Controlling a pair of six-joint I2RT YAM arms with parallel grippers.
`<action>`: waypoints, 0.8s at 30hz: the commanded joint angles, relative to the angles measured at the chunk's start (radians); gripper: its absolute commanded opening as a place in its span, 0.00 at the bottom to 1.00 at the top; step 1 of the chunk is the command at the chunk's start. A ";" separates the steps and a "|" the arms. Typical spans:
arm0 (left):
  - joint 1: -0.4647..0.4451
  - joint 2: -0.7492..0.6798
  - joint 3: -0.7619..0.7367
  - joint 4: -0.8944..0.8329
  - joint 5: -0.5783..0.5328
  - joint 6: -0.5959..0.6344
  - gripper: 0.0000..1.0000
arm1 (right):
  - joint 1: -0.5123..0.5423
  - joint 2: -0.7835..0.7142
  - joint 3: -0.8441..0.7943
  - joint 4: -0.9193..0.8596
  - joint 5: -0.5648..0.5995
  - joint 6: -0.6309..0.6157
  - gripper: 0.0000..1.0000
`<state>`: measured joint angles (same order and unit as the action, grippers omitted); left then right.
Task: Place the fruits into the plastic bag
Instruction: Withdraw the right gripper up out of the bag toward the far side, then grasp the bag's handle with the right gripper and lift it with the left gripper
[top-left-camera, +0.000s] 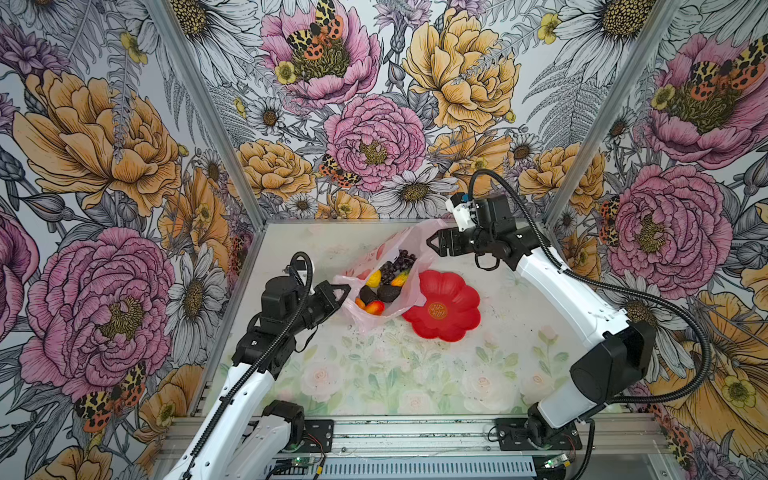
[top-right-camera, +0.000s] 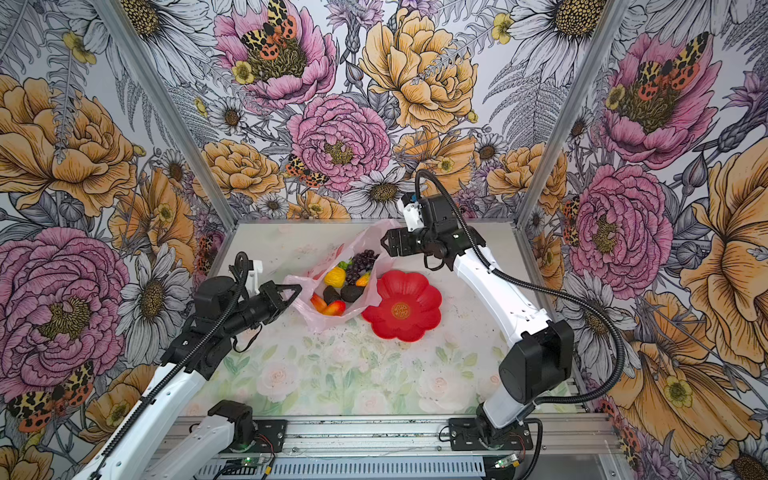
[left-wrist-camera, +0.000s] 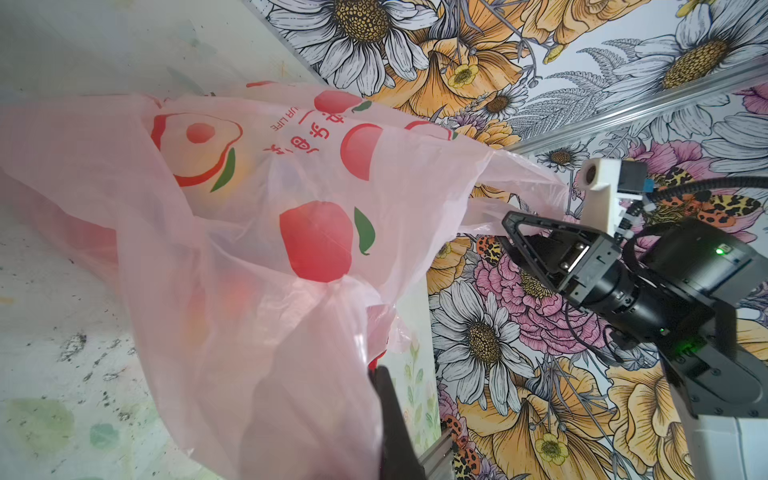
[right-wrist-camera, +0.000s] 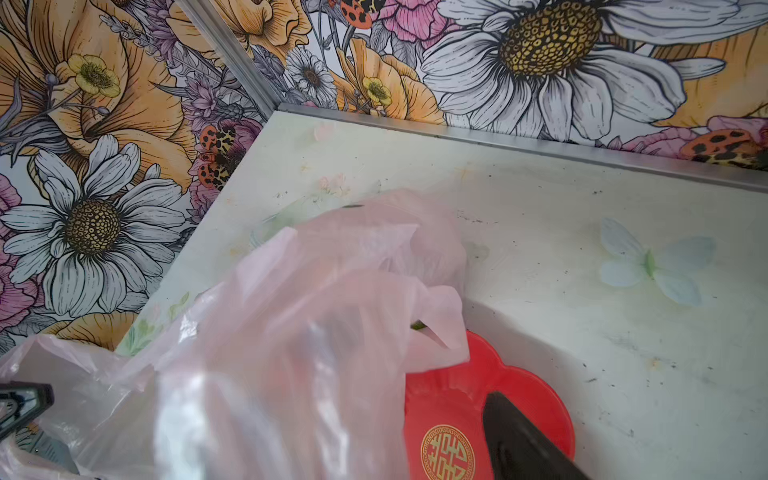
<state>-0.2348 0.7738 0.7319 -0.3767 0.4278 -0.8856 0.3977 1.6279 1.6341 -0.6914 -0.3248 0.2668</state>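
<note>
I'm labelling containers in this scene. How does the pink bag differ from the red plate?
The bag is thin, translucent and crumpled; the plate is smooth, opaque and flower-shaped. The bag holds the fruits; the plate is empty, showing a gold emblem. The left pincer grips the bag's edge; nothing grips the plate. Both rest on the table, the bag's edge overlapping the plate's rim.

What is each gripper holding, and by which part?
The left gripper pinches the bag by the left edge of its mouth. The right gripper holds nothing; its jaws stand open around the bag's far edge.
</note>
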 joint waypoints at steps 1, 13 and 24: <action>0.014 -0.023 0.014 -0.019 0.017 0.026 0.00 | -0.003 0.020 0.062 0.018 -0.014 0.056 0.77; 0.063 -0.022 0.099 -0.106 -0.007 0.093 0.00 | -0.010 0.003 0.103 0.016 0.032 0.121 0.00; 0.094 0.286 0.620 -0.224 -0.093 0.172 0.00 | -0.010 0.155 0.493 0.015 -0.025 0.128 0.00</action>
<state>-0.1509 0.9901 1.2339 -0.5724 0.3855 -0.7589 0.3977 1.7279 2.0125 -0.7227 -0.3202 0.3786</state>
